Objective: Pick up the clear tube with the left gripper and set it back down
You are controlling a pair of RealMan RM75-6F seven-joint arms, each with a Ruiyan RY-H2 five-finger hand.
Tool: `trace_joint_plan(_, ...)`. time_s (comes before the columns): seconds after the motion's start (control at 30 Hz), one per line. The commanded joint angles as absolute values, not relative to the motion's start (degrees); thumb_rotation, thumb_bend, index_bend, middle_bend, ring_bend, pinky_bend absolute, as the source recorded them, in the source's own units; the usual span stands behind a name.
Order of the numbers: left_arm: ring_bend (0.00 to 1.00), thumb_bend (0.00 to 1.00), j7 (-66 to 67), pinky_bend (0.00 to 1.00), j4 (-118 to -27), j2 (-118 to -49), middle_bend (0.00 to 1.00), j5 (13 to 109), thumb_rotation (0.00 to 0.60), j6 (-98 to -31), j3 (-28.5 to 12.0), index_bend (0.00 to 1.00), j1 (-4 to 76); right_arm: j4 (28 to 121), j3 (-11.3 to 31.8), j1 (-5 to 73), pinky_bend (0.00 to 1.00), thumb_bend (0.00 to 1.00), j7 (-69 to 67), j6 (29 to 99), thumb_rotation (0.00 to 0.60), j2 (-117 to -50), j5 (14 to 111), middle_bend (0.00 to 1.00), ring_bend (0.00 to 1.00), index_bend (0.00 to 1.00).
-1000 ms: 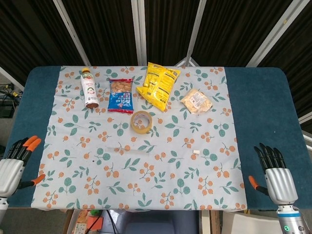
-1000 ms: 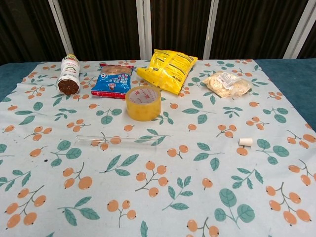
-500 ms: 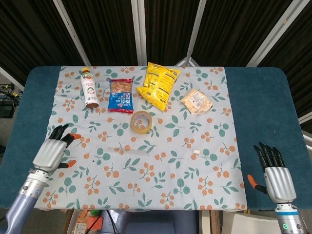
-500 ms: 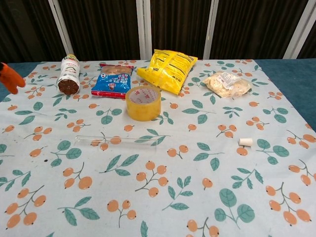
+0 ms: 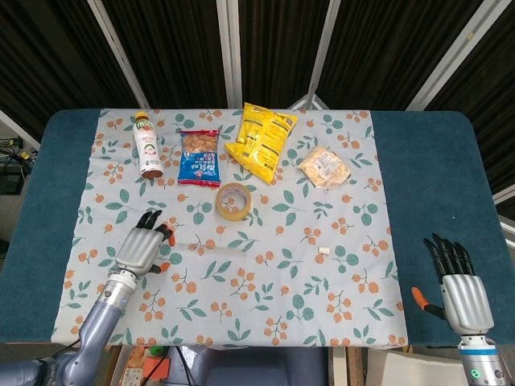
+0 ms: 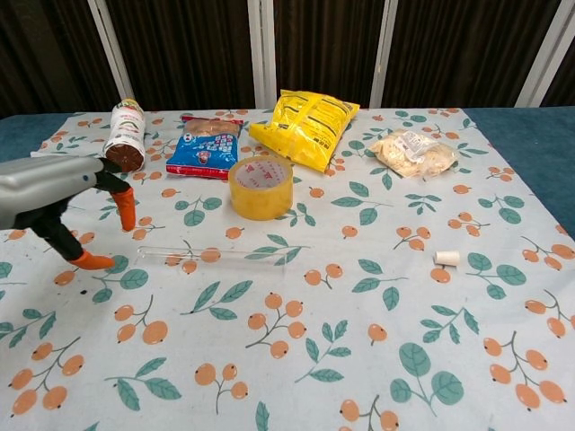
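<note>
My left hand (image 5: 142, 249) hovers with fingers spread, empty, just at nine o'clock of the clear tube (image 6: 218, 256) lying flat; my right hand (image 5: 460, 291) rests open, well apart.

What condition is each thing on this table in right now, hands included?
Tube: lying flat, untouched.
Left hand: open, beside the tube's end, holding nothing.
Right hand: open, at the table's edge.
Bottle: lying on its side.
Tape roll: lying flat, hole up.
Yellow bag: lying flat.
Blue packet: lying flat.
</note>
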State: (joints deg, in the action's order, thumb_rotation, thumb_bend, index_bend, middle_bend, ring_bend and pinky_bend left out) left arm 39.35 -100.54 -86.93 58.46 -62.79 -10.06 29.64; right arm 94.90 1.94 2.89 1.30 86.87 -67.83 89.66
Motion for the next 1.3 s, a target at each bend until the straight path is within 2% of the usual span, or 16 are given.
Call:
trace_joint_plan(0.03, 0.04, 0.29, 42.4, 0.00, -98.6, -90.1, 0.36, 55.8, 0.600, -64.0, -10.7, 0.47, 31.8, 94.9, 1.9, 2.9, 0.00, 0.32, 1.1, 86.9, 0.600, -67.7, 89.7, 0.00, 0.00, 0.00)
trace_joint_plan(0.33, 0.06, 0.29, 46.1, 0.00, -95.5, -95.3, 0.42, 52.7, 0.600, -66.4, -12.1, 0.42, 35.3, 95.0, 2.0, 2.9, 0.00, 0.32, 0.8, 86.7, 0.600, -67.7, 89.5, 0.00, 0.00, 0.00)
trace_joint_plan(0.6, 0.06, 0.30, 50.8, 0.00, -93.7, -98.1, 0.42, 48.0, 0.600, -67.2, -12.6, 0.43, 38.2, 95.1, 2.0, 3.0, 0.00, 0.32, 0.3, 86.5, 0.600, -67.6, 89.3, 0.00, 0.00, 0.00)
trace_joint_plan(0.77, 0.06, 0.31, 53.3, 0.00, -92.0, -100.0, 0.42, 45.1, 0.600, -67.6, -12.9, 0.46, 40.0, 95.3, 2.1, 3.0, 0.00, 0.32, 0.1, 86.5, 0.600, -67.6, 89.2, 0.00, 0.00, 0.00)
trace_joint_plan(1.3, 0.06, 0.36, 54.4, 0.00, -88.6, -103.8, 0.42, 42.0, 0.600, -67.5, -12.9, 0.47, 43.5, 95.3, 2.3, 3.0, 0.00, 0.32, -0.5, 86.4, 0.600, -67.4, 88.7, 0.00, 0.00, 0.00)
